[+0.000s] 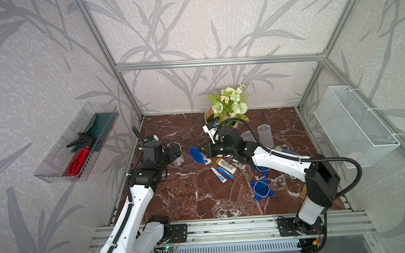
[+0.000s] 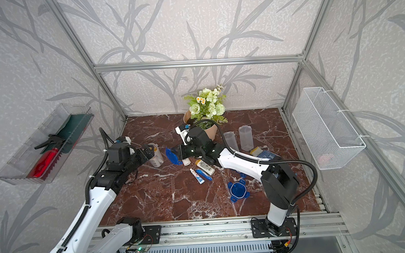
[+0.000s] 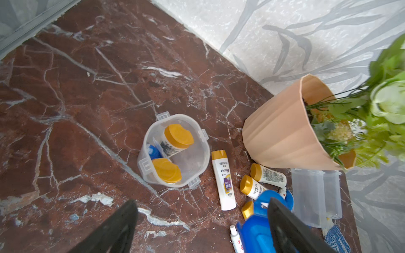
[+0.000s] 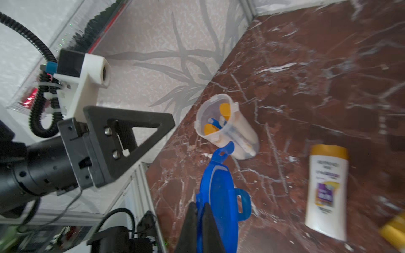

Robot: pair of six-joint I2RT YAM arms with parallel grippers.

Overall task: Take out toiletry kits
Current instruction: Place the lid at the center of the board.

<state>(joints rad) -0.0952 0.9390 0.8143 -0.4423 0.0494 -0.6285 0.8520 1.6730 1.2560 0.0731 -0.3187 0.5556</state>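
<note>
L claw spread, empty | R claw clamped on blue four-clip plastic lid | risk: edge pinch slips, lid drops; L claw may tip clear plastic jar, spilling gold-capped white bottles

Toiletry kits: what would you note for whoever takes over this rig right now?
Left gripper: jaws open, empty, beside the open jar.
Right gripper: jaws shut on a blue lid.
Done: two jars stand empty by the flower pot; a bottle, toothpaste tube and toothbrush lie loose on the table.
To do: the open jar holds two gold-capped bottles and a blue item; take them out.
</note>
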